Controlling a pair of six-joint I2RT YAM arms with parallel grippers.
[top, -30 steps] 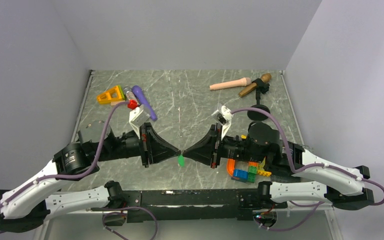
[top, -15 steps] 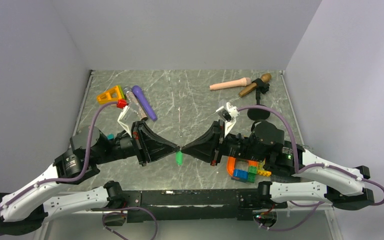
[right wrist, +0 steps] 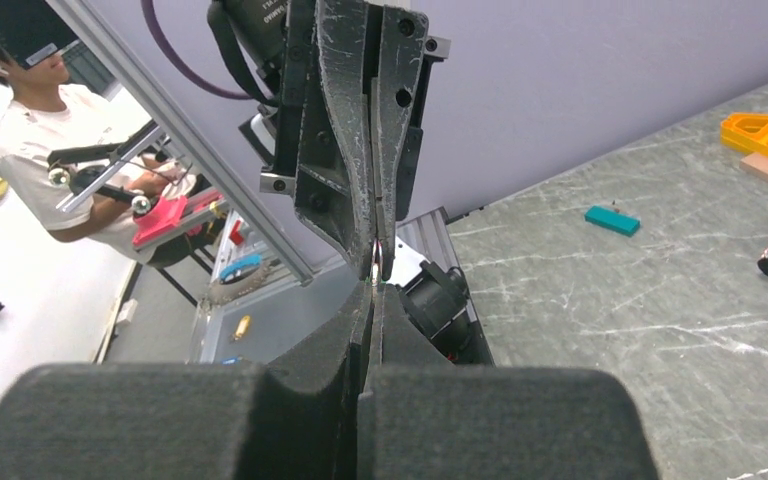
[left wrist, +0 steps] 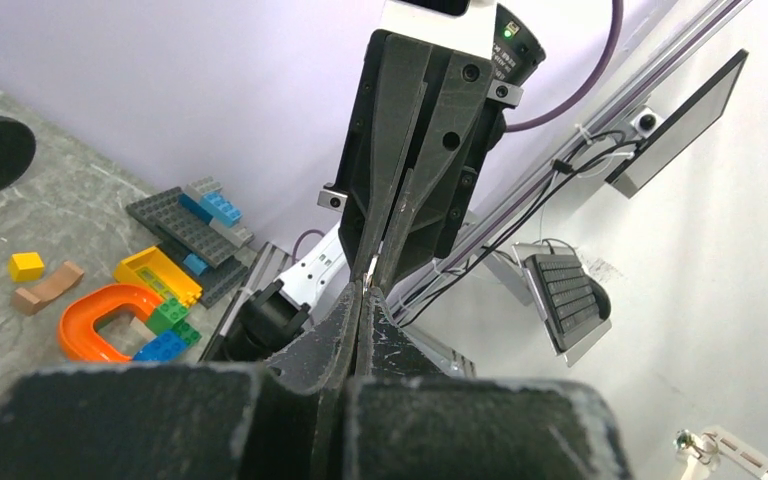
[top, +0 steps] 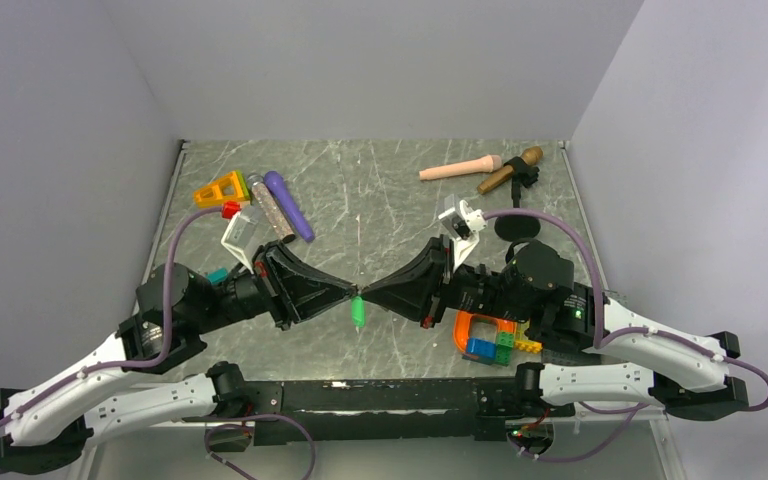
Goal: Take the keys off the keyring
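My left gripper (top: 352,296) and right gripper (top: 366,296) meet tip to tip above the middle of the table. Both are shut on a thin metal keyring (right wrist: 375,264), which also shows as a sliver in the left wrist view (left wrist: 370,270). The bright green key (top: 358,315) hangs from the ring just below the tips. The teal key (top: 219,275) lies loose on the table beside the left arm, and it also shows in the right wrist view (right wrist: 612,220). In the wrist views my own jaws stand pressed together, for the left gripper (left wrist: 362,292) and for the right gripper (right wrist: 372,292).
A pile of coloured building blocks with an orange arch (top: 480,335) lies under the right arm. An orange triangle (top: 222,188), a glitter cylinder (top: 270,212) and a purple tube (top: 288,205) lie at the back left. A pink handle (top: 460,168), a microphone (top: 510,170) and a black disc (top: 518,225) lie at the back right.
The left wrist has twisted and its gripper has risen a little. The joined tips have shifted slightly up. The green key still hangs there and has swung a little.
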